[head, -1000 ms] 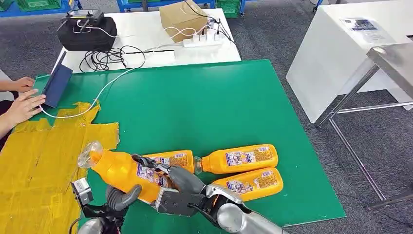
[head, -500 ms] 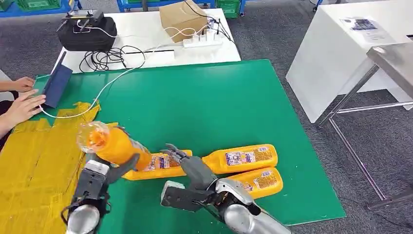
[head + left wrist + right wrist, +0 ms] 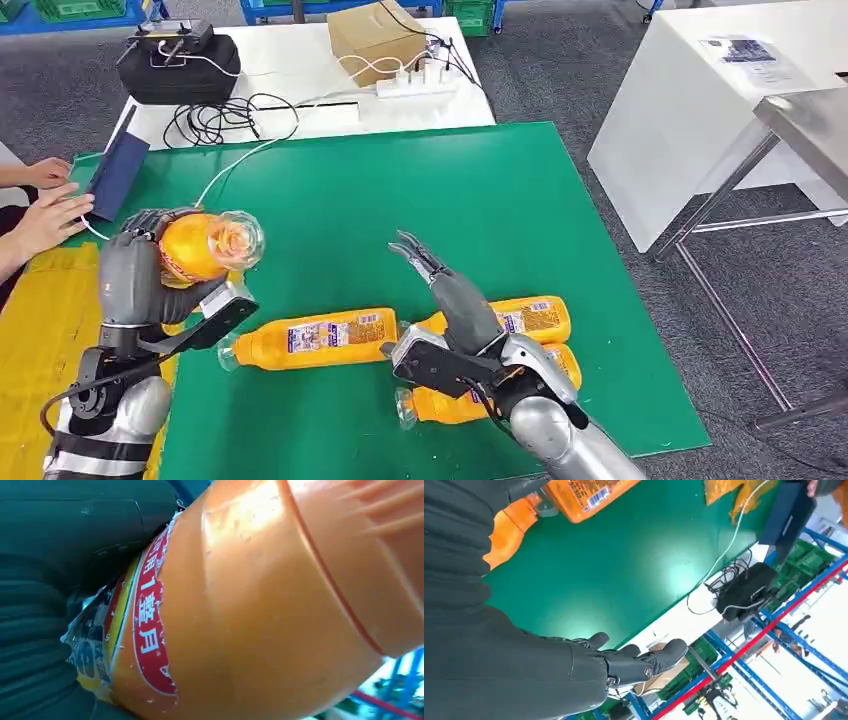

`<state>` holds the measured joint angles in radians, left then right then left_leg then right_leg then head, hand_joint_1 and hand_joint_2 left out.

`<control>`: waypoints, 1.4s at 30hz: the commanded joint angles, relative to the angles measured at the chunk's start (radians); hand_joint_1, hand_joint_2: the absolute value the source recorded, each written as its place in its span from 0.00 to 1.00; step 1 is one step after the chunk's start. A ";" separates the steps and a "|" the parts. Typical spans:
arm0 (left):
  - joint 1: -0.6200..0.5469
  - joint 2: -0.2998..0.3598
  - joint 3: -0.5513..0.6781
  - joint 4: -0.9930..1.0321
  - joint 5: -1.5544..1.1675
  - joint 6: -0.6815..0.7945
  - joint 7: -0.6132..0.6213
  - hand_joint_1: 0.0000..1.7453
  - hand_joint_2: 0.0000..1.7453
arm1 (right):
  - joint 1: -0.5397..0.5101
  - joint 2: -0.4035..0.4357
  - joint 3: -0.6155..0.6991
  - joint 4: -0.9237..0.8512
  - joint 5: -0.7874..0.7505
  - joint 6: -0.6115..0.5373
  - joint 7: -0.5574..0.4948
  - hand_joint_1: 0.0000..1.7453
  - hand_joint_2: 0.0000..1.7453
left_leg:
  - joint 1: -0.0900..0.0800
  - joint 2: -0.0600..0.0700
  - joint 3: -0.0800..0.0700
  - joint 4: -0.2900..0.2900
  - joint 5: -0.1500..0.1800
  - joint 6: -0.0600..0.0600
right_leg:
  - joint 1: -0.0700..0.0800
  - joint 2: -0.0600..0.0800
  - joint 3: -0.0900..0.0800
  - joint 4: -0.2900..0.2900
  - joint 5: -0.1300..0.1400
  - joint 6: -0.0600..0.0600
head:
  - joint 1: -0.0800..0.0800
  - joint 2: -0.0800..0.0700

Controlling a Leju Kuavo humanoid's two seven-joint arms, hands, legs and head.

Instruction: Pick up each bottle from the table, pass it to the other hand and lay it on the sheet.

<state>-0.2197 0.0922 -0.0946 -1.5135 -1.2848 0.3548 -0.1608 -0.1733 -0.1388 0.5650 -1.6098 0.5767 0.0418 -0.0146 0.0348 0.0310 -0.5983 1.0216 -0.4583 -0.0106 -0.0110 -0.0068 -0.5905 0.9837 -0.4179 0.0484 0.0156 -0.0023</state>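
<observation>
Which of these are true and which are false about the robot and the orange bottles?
1. The left hand holds an orange bottle up in the air. True.
2. The right hand holds a bottle too. False: it holds nothing, fingers apart.
3. Three bottles lie on the green table. True.
4. The held bottle already lies on the yellow sheet. False: it is lifted above the sheet's edge.
5. A person's hands rest near the table's far left corner. True.

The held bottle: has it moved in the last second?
Yes. The left hand has carried the bottle up and away from the lying bottles, toward the yellow sheet.
</observation>
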 commanded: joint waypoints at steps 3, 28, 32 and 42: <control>-0.363 0.118 -0.206 0.685 -0.282 -0.117 0.212 1.00 1.00 | -0.176 -0.033 0.070 0.220 -0.034 0.121 0.060 0.00 1.00 | -0.002 -0.006 0.004 -0.003 0.003 0.003 | -0.002 -0.003 0.004 0.000 0.001 -0.002 | 0.000 0.000; -0.506 0.109 -0.229 1.071 -0.255 -0.221 0.168 1.00 1.00 | -0.320 0.000 0.170 0.497 -0.043 0.175 0.082 0.00 1.00 | -0.001 -0.003 0.008 0.000 0.005 0.000 | -0.001 0.000 -0.001 0.006 0.001 -0.001 | 0.000 0.000; -0.548 0.108 -0.238 1.132 -0.223 -0.327 0.116 1.00 1.00 | -0.363 0.051 0.185 0.629 -0.041 0.171 0.061 0.00 1.00 | -0.001 -0.003 0.009 0.000 0.005 0.001 | -0.001 0.001 -0.001 0.005 0.001 -0.001 | 0.000 0.000; -0.583 0.101 -0.258 1.118 -0.007 -0.503 -0.133 0.00 1.00 | -0.426 0.143 0.219 0.833 -0.032 0.160 0.021 0.00 1.00 | -0.001 -0.002 0.008 0.000 0.005 -0.001 | -0.001 0.000 -0.002 0.007 0.001 0.000 | 0.000 0.000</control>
<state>-0.7365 0.2060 -0.2918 -0.4692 -1.3995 -0.0687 -0.1928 -0.4982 -0.0850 0.7241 -1.0314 0.5386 0.2060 0.0259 0.0346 0.0289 -0.5920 1.0222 -0.4529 -0.0134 -0.0112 -0.0087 -0.5932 0.9902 -0.4166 0.0491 0.0156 -0.0023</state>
